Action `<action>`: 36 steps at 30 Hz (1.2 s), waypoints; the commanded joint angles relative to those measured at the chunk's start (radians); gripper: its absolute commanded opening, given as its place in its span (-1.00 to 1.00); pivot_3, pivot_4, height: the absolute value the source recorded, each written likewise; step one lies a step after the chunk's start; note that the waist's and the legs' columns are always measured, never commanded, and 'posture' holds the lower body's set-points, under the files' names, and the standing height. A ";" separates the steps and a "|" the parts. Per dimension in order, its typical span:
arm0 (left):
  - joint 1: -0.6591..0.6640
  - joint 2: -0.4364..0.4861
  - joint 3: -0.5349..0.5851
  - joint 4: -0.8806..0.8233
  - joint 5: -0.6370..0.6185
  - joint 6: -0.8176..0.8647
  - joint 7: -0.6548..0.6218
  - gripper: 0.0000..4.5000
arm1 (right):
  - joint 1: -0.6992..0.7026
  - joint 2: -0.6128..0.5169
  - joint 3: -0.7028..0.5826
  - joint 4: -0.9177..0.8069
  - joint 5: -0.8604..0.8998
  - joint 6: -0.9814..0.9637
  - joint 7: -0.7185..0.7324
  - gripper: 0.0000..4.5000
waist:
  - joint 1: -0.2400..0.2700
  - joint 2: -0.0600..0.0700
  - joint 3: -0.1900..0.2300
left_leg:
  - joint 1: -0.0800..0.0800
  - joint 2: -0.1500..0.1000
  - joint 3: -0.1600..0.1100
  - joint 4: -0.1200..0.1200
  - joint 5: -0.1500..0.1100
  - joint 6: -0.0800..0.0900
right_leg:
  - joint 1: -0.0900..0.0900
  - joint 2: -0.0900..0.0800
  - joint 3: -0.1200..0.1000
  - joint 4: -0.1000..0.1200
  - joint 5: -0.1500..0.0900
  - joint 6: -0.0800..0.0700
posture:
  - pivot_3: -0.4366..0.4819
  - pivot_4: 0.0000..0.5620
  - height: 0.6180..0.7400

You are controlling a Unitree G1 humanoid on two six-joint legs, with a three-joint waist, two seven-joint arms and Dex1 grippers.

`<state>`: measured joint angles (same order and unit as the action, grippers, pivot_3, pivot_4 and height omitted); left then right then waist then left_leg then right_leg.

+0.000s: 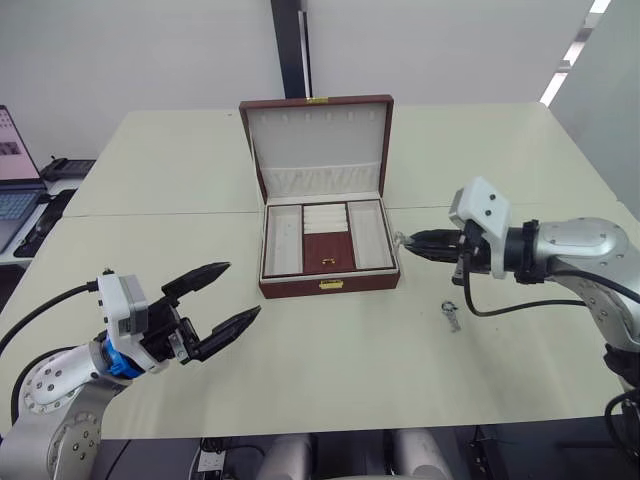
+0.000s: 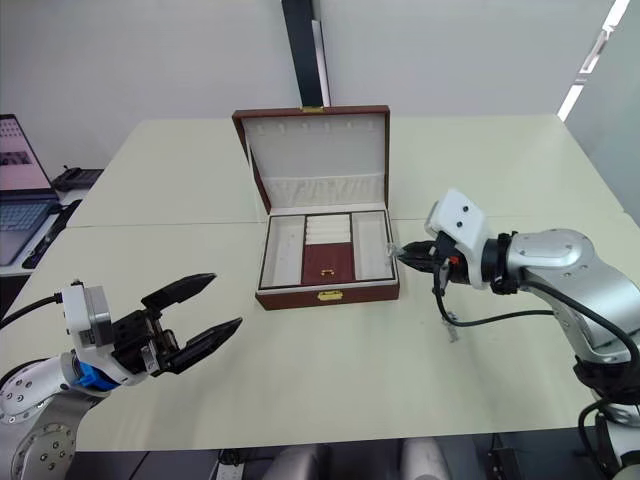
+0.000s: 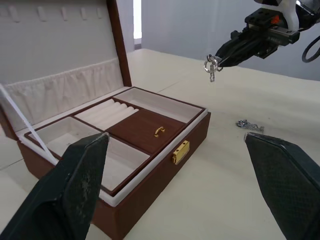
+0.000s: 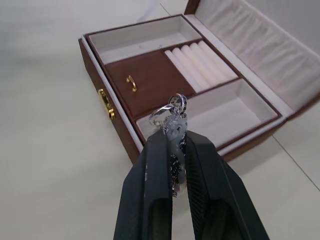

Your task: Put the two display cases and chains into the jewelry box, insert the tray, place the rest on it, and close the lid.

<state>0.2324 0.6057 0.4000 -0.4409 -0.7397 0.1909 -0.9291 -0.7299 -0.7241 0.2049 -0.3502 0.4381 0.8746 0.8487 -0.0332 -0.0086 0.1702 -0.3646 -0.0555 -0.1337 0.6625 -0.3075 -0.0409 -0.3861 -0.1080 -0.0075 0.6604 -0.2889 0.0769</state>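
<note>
The jewelry box (image 1: 330,285) stands open mid-table, its lid (image 1: 318,140) upright behind. The tray (image 1: 327,248) sits inside it, showing cream side compartments, ring rolls and a brown centre panel with a gold pull. My right gripper (image 1: 405,241) hovers just right of the box, above table level, shut on a small silvery jewellery piece (image 4: 172,112) that dangles from its fingertips. Another silvery piece (image 1: 452,317) lies on the table to the right of the box. My left gripper (image 1: 240,291) is open and holds nothing, near the front left of the table. The display cases are out of view.
A laptop (image 1: 15,190) and dark desk items (image 1: 65,167) sit on a separate table at the far left. A black post (image 1: 290,50) stands behind the box. The cream table (image 1: 330,370) has bare surface in front of the box.
</note>
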 commanded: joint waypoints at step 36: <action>0.103 -0.065 0.045 -0.062 0.003 -0.008 0.115 1.00 | -0.348 0.519 0.190 0.594 -0.334 -0.318 0.101 0.70 | 0.001 0.000 0.000 | -0.002 -0.001 -0.001 -0.001 0.000 -0.001 | -0.004 0.000 0.000 0.001 0.000 -0.001 | -0.05 -0.47 1.00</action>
<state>0.3385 0.5446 0.4261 -0.5083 -0.7277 0.2053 -0.8023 -1.0911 -0.1942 0.4326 0.3346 0.0834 0.5530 0.9451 -0.0326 -0.0083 0.1703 -0.3664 -0.0562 -0.1349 0.6617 -0.3075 -0.0417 -0.3903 -0.1082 -0.0072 0.6614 -0.2887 0.0762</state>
